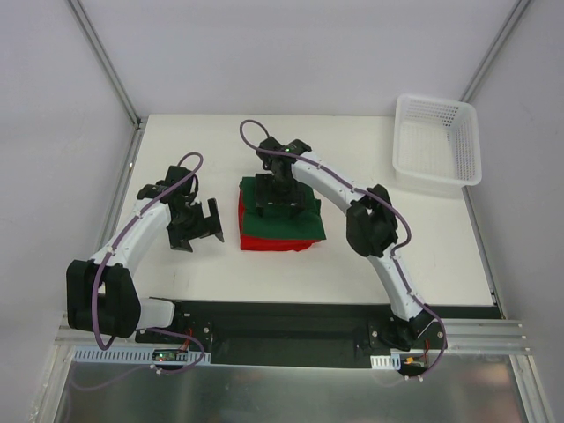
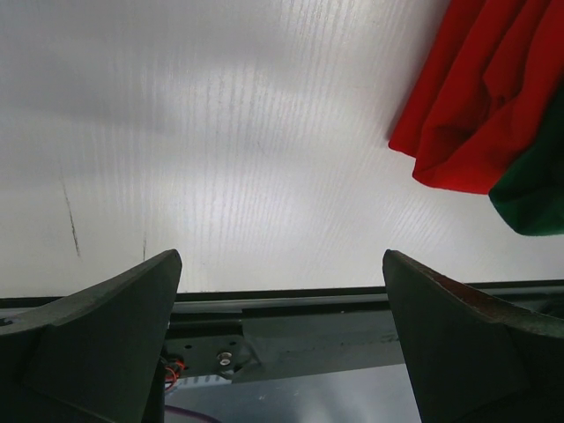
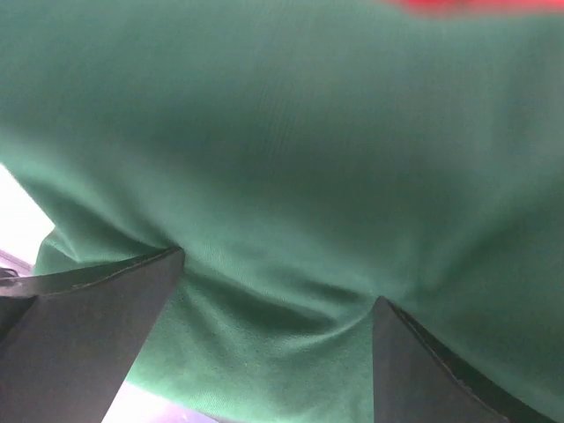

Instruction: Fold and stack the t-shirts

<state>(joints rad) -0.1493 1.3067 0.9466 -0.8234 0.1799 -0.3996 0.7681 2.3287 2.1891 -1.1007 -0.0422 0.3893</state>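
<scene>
Seen from above, with the robot's two bases at six o'clock, a white table (image 1: 397, 247) holds a small stack of two shirts near its middle. A green shirt (image 1: 304, 227) lies folded on top of a red shirt (image 1: 273, 244), whose edge shows along the side of the stack facing six o'clock. A white plastic basket (image 1: 434, 181) sits at about two o'clock from the stack, well apart from it.

The right gripper (image 1: 282, 204) is directly over the green shirt. Its fingers are spread wide and their tips press into the cloth, which puckers slightly between them. Nothing is pinched. The left gripper (image 1: 197, 231) hangs over bare table at nine o'clock from the stack, near it but not touching. Its fingers are also spread apart and hold nothing. Its own camera shows a corner of both shirts off at two o'clock.

This looks like the tail end of the stacking step. The green shirt seems to be placed, and the right arm is either patting it flat or about to let go. No other shirt shows anywhere on the table, so the job appears nearly finished.

The next move probably calls for lifting the right gripper straight up, so its tips do not drag the top layer out of line.
</scene>
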